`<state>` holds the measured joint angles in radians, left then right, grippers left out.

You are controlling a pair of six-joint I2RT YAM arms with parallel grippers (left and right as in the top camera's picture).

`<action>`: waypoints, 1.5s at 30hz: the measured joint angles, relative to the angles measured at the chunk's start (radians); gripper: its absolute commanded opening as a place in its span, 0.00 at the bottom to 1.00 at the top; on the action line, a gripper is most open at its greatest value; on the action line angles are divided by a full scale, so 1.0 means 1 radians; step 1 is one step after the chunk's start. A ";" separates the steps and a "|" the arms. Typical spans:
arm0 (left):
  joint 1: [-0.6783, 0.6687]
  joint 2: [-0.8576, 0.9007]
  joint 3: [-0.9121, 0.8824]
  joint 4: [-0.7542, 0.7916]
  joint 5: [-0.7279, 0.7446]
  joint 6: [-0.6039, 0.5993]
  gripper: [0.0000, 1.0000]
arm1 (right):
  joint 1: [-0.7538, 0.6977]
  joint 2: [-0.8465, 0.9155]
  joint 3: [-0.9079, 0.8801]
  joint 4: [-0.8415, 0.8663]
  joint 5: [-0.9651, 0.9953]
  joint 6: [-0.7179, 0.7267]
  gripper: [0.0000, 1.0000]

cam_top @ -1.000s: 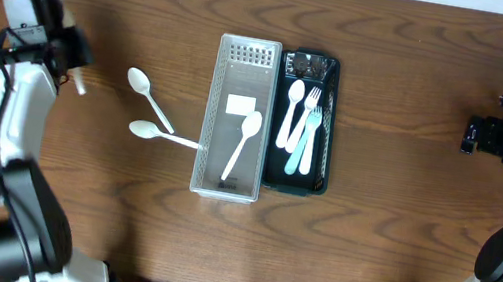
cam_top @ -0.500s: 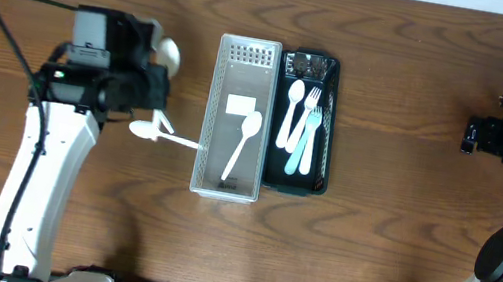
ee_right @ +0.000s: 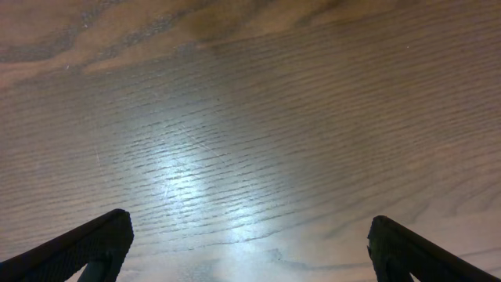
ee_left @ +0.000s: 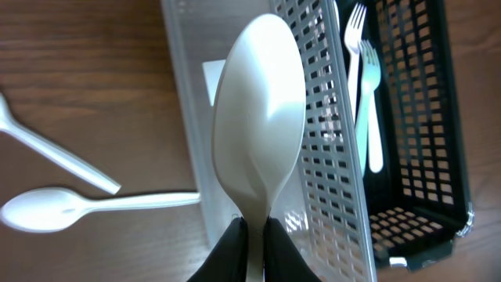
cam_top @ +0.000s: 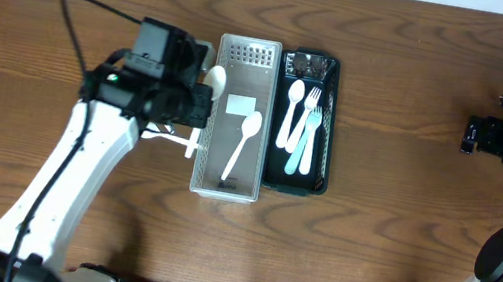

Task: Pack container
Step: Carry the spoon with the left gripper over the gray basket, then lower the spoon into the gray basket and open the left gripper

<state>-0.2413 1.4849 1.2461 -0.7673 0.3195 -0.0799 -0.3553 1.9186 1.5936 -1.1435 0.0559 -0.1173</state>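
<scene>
left gripper clamped on white spoon | above clear basket 10 o'clock wall | right gripper fingers apart, table 3 o'clock

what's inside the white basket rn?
In the white basket: one loose spoon lying lengthwise and a white label. The left gripper, holding a second spoon over the left rim, covers a strip of that side; whatever is under it can't be seen.

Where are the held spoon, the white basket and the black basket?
held spoon (ee_left: 260,117), left wrist view, its bowl
white basket (cam_top: 250,55), overhead view, perforated end
black basket (cam_top: 329,143), overhead view, right wall
</scene>
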 measured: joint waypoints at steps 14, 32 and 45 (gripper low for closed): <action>-0.013 0.221 0.000 0.165 0.000 -0.056 0.36 | 0.000 0.000 0.000 0.000 0.000 0.000 0.99; 0.167 -0.055 0.001 0.293 -0.144 -0.134 0.98 | 0.000 0.000 0.000 0.000 0.000 0.000 0.99; 0.327 0.010 0.006 0.097 -0.254 -0.443 0.98 | 0.000 0.000 0.000 0.000 0.000 0.000 0.99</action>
<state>0.0860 1.4952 1.2522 -0.6701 0.0658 -0.5232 -0.3553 1.9186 1.5936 -1.1435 0.0555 -0.1173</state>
